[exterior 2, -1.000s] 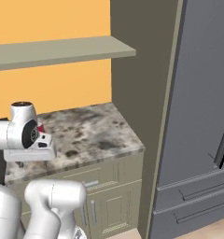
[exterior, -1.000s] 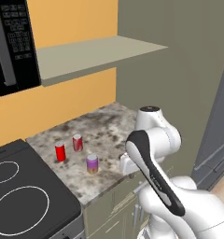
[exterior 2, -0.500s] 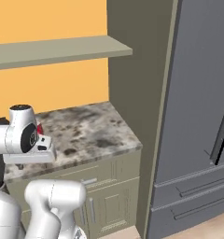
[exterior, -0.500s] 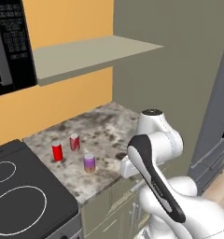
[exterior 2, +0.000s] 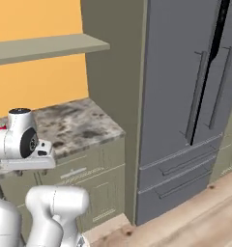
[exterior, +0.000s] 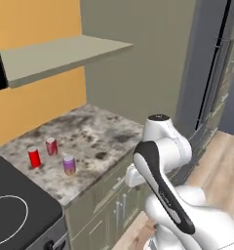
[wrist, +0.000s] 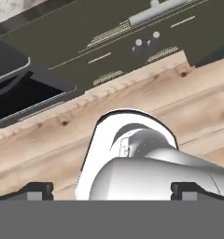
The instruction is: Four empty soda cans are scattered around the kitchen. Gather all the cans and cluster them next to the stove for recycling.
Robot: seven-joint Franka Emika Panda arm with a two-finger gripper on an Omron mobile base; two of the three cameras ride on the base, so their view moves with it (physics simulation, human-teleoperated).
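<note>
The whole view is sliding sideways compared with a second ago: the base is driving and turning away from the stove [exterior: 14, 215], so the microwave is slipping off the left edge while the grey refrigerator [exterior 2: 185, 96] and the wood floor [exterior 2: 195, 217] are coming into sight, and that is the cameras moving, not the things on the counter. Three soda cans are standing close together on the stone counter [exterior: 99, 141] just beside the cooktop: a red can [exterior: 34, 157], a second reddish can [exterior: 51, 146] behind it, and the purple can [exterior: 68, 165] nearest the counter's front edge. The gripper [wrist: 112, 191] is hanging folded low, pointing at the floor, its fingertips [wrist: 37, 190] spread wide apart and holding nothing. Judging by this, three cans are already clustered and the robot is probably heading off to look for the fourth, blue one.
</note>
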